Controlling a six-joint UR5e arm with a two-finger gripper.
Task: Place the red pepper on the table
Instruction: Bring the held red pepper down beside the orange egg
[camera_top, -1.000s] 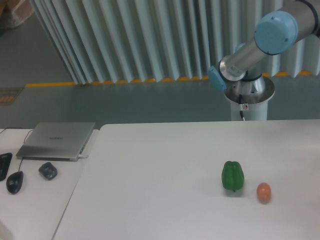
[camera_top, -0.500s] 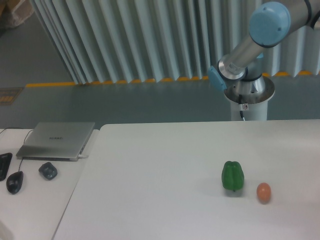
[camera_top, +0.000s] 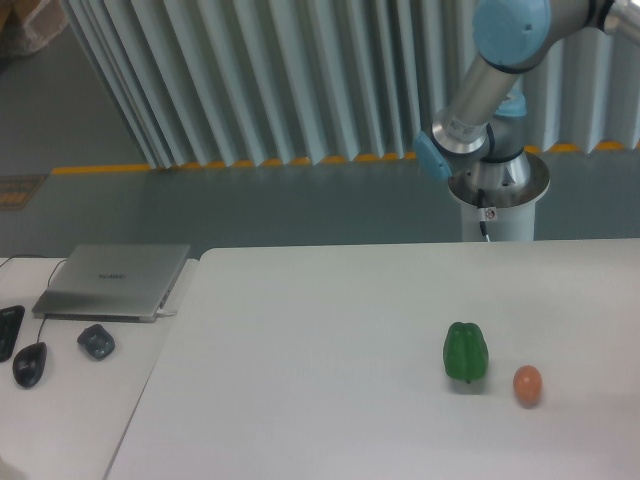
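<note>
A: Starting at the left edge, we list the adjoining desk (camera_top: 70, 400): a dark item cut off by the frame (camera_top: 6, 330), a black mouse (camera_top: 29, 364), and a small dark grey object (camera_top: 96, 342) just beside it.

B: Next we enter the closed silver laptop (camera_top: 112, 281), lying flat at the back of that desk, close to the seam with the main surface.

A: Then the white surface (camera_top: 300, 370) itself, rounded at its far left corner. On its right part we record a green pepper (camera_top: 466, 352), lying on its side, and a small orange egg-shaped thing (camera_top: 527, 385) near it on the right, the two apart.

B: Behind the surface, we note the arm's silver base (camera_top: 497, 195), and above it the grey arm (camera_top: 480, 90) with light-blue joint caps, running up and out of the top right corner.

A: Gripper: we find it nowhere in the frame, so whether it is open or closed we cannot tell.

B: Red pepper: we see none on the surface or anywhere else; its location cannot be stated.
</note>
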